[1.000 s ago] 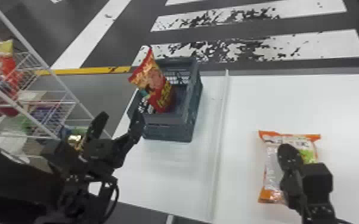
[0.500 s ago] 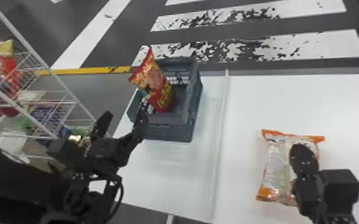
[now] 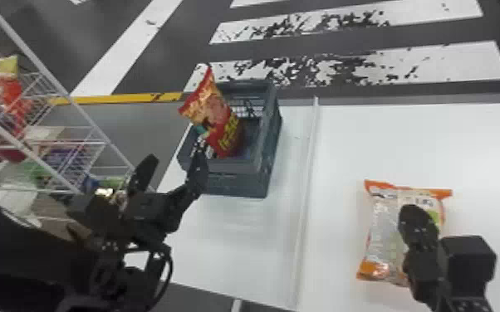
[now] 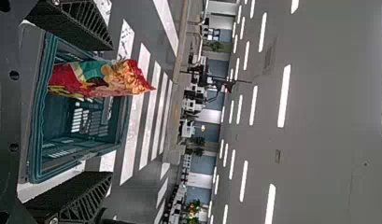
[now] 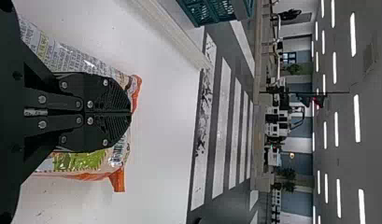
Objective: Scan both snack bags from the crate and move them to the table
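Both fingers of the left gripper (image 3: 175,157) stand spread near the crate (image 3: 236,182), and the left wrist view looks past them into its slotted interior, where the red bag (image 4: 102,79) sits upright ahead, apart from them. From the head view the right gripper (image 3: 416,213) covers part of the orange-edged bag (image 3: 384,232) on the counter (image 3: 407,145); the right wrist view reveals its fingers pressed together, the bag extending beneath and past either side.
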Tool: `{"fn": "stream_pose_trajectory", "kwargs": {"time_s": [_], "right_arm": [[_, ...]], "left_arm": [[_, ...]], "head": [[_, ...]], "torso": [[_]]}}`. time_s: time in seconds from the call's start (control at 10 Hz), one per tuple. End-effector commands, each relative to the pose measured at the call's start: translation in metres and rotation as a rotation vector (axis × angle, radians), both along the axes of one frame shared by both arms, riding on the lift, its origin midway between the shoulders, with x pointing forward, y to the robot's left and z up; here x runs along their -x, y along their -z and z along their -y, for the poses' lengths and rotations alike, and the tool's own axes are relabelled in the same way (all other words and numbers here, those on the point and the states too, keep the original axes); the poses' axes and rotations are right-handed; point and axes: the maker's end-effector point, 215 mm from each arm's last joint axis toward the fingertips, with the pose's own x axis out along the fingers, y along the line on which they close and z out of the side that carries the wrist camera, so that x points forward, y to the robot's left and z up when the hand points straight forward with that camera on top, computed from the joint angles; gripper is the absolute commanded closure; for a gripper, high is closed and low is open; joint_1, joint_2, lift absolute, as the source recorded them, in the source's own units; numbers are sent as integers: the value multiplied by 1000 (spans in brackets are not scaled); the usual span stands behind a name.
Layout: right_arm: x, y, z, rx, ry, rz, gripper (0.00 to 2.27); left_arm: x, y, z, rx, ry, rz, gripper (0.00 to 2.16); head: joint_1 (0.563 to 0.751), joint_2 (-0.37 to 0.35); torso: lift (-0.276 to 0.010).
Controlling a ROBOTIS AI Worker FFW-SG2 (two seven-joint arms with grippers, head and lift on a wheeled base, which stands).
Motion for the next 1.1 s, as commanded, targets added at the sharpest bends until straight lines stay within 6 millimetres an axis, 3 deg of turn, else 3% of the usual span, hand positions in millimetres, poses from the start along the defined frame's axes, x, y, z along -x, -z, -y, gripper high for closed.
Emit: {"fn": "stream_pose_trajectory", "kwargs": {"time_s": [0.0,0.4,0.6,1.0], "right_arm": [[-5,5,3,-19,11,-14,2253],[1,32,2,-59,8,-83,2253],[0,35,6,-52,8,-84,2253],[-3,41,44,-12,31,-113,2253]], "left_arm": [[0,0,0,-2,0,-1,36],[-1,3,-2,0,-6,-3,36],[-2,4,-4,0,-10,-3,36],[-5,8,-6,4,-13,-7,36]], "head": [[695,350],[695,350],[695,350],[695,350]], "torso": [[-87],[-87],[-87],[-87]]}}
